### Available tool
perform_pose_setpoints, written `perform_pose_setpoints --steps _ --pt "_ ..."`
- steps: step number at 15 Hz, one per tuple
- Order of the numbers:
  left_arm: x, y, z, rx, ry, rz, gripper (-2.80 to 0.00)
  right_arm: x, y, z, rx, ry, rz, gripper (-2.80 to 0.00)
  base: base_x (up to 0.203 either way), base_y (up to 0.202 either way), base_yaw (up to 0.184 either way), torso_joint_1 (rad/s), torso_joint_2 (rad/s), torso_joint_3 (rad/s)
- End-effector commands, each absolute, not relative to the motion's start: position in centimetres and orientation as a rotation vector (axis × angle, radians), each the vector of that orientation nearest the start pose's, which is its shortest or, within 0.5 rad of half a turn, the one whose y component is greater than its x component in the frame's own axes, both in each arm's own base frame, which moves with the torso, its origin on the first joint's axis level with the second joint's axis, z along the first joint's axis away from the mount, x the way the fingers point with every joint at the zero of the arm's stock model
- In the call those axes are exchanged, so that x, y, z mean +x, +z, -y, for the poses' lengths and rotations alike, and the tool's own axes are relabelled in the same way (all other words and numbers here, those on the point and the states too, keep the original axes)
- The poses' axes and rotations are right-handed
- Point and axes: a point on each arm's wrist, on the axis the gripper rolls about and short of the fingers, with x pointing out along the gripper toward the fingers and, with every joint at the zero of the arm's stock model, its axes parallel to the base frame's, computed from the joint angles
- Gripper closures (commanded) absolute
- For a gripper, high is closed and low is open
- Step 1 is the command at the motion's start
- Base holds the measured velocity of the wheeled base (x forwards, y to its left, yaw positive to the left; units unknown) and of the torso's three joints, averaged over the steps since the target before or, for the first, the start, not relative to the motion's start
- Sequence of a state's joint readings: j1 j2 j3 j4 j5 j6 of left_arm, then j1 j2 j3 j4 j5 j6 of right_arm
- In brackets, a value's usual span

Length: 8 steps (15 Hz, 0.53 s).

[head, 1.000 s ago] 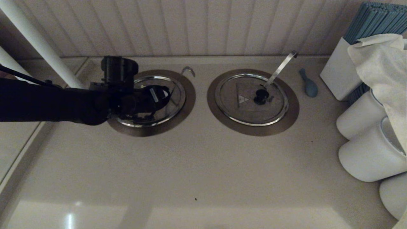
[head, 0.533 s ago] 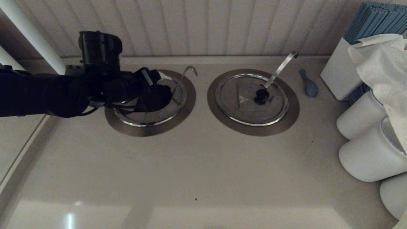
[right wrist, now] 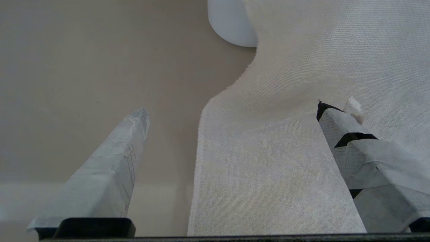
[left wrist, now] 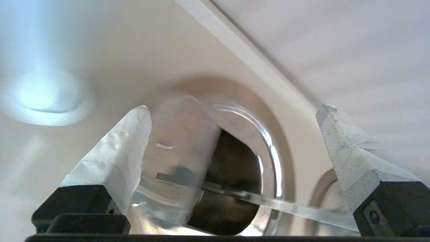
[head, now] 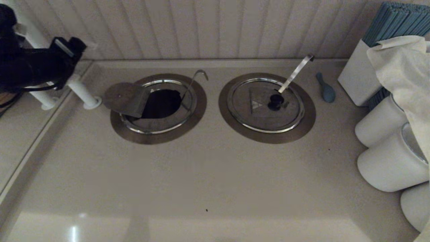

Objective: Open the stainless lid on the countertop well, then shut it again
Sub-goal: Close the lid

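The stainless lid has its folding flap (head: pixel 126 98) swung up and over to the left, with its edge out over the bronze ring (head: pixel 198 111). The rest of the lid (head: pixel 158 123) lies flat in the chrome rim. The countertop well (head: pixel 162 103) shows as a dark opening, and the thin hooked rod (head: pixel 194 82) pokes out of it. The lid's black knob is hidden. My left gripper (head: pixel 72 47) hangs open at the far left, apart from the lid. In the left wrist view the left gripper (left wrist: pixel 235 109) frames the flap (left wrist: pixel 178 141) and the dark opening (left wrist: pixel 231 168). My right gripper (right wrist: pixel 231 109) is open over white cloth.
The twin lid (head: pixel 265 104) with a flat strip handle (head: pixel 295 72) sits shut to the right. A blue spoon (head: pixel 326 89) lies beyond it. White tubs (head: pixel 386 161), a white box (head: pixel 356 77) and a draped cloth (head: pixel 403 67) crowd the right edge. A white post (head: pixel 77 89) stands left of the well.
My left gripper lifted the flap, let it go and drew back up and to the far left. The flap now stands open on its own.
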<state>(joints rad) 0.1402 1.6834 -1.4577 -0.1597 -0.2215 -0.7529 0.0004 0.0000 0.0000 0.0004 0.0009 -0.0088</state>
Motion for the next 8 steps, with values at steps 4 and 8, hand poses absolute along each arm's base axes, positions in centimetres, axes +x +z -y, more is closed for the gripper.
perform_pose_setpoints --steps 4,8 --pt "31.4 30.1 -8.2 -0.842 -0.146 -0.216 -2.8 -2.3 7.5 0.0 -0.009 0.003 0.0 -2.8 0.0 0.0 0.0 0.0 0.0 0.0" --pt "32.7 27.9 -8.1 -0.822 -0.204 -0.208 -2.8 -2.3 7.5 0.0 -0.009 0.002 0.0 -2.8 0.0 0.0 0.0 0.0 0.0 0.0"
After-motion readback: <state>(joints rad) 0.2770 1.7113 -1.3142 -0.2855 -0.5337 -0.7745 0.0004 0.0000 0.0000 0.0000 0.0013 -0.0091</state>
